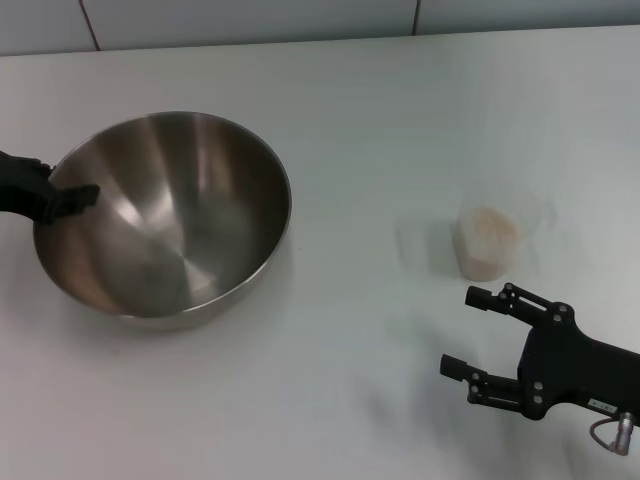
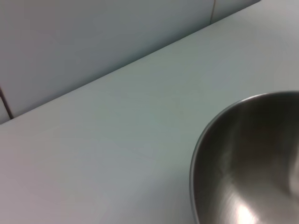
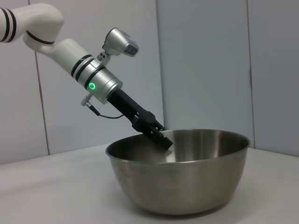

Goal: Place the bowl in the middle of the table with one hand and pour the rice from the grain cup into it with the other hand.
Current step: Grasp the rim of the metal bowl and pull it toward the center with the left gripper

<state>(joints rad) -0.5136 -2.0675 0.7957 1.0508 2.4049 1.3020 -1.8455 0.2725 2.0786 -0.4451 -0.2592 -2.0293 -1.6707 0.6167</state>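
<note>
Bowl (image 1: 165,220) sits on the table (image 1: 360,120) well left of centre in the head view, slightly tilted, nothing inside it, shiny inside facing up. Left gripper (image 1: 72,200) comes in from the left edge and is closing on the bowl's left rim, one finger tip showing inside the bowl; right wrist view shows the same gripper (image 3: 163,139) reaching down over the far rim with its tip inside the bowl (image 3: 180,175), arm slanting up to the left with a green ring light on the wrist. Left wrist view only shows a curved piece of the bowl (image 2: 247,163) rim and bare table (image 2: 117,140). Grain cup (image 1: 492,238) stands upright on the right part of the table, well apart from the bowl, holding rice (image 1: 488,242) as a pale beige mass filling most of it. Right gripper (image 1: 468,332) is near the lower right, just below the cup in the head view, fingers spread wide and pointing left, holding nothing, not touching the cup
</note>
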